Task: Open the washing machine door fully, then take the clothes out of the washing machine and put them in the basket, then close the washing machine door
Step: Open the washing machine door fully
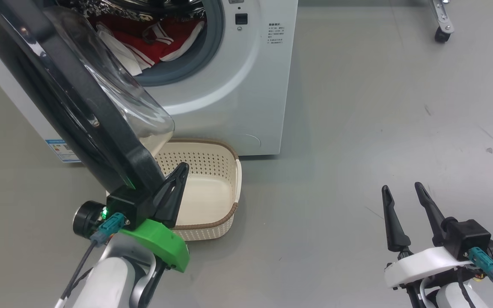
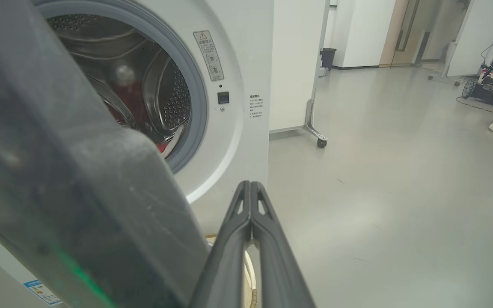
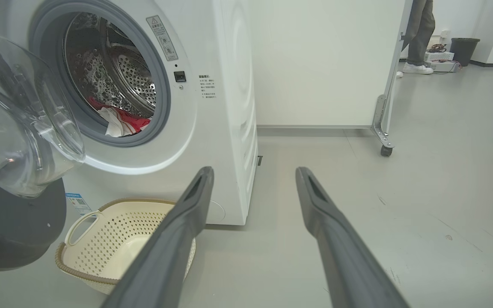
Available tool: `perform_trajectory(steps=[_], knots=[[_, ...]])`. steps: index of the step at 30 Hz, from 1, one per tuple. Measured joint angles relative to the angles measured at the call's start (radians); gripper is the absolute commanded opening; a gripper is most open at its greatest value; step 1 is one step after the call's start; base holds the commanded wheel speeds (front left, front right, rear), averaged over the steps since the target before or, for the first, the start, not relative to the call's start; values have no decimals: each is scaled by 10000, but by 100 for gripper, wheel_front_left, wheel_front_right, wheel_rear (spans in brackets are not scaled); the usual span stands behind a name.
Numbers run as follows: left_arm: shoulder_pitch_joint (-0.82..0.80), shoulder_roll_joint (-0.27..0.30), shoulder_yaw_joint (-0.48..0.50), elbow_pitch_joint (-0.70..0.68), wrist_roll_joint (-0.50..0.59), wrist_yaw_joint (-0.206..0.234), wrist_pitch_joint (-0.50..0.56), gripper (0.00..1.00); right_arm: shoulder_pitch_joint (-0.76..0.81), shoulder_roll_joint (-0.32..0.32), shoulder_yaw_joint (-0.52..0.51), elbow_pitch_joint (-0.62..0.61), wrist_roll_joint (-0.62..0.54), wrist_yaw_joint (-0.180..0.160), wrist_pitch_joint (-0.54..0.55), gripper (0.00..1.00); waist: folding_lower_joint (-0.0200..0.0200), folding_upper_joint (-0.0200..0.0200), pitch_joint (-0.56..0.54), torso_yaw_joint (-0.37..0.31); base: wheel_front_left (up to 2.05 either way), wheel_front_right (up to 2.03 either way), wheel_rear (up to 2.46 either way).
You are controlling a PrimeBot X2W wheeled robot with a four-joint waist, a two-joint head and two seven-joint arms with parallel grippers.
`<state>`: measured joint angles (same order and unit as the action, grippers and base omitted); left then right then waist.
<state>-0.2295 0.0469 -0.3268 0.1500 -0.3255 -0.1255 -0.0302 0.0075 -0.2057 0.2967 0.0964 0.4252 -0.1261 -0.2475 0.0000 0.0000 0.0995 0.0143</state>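
Our left hand (image 1: 182, 169) was closed on nothing, the door (image 1: 79, 107) close on its left, the basket (image 1: 229, 149) just below; our right hand (image 1: 402, 187) stood open, empty.

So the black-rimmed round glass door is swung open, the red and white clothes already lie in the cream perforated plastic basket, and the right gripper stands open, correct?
Not quite. The red and white clothes lie in the white washing machine's drum, not in the cream basket; the head view shows it. The door is open, and the right gripper stands open.
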Motion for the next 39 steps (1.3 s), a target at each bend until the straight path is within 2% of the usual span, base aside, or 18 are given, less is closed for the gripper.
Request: perform_trajectory(steps=[11, 21, 39], knots=[[-9, -96, 188, 443, -184, -2, -63, 0, -9, 27, -46, 75, -17, 0, 0, 100, 0, 0, -12, -55, 0, 0, 0], [-18, -194, 132, 963, -261, -33, -255, 0, -8, 2, -213, 171, -17, 0, 0, 100, 0, 0, -179, 241, 0, 0, 0], [-6, -222, 63, 1620, -353, -29, -752, 0, 18, -151, -211, 180, -25, 0, 13, 100, 0, 0, -466, 1498, 0, 0, 0]])
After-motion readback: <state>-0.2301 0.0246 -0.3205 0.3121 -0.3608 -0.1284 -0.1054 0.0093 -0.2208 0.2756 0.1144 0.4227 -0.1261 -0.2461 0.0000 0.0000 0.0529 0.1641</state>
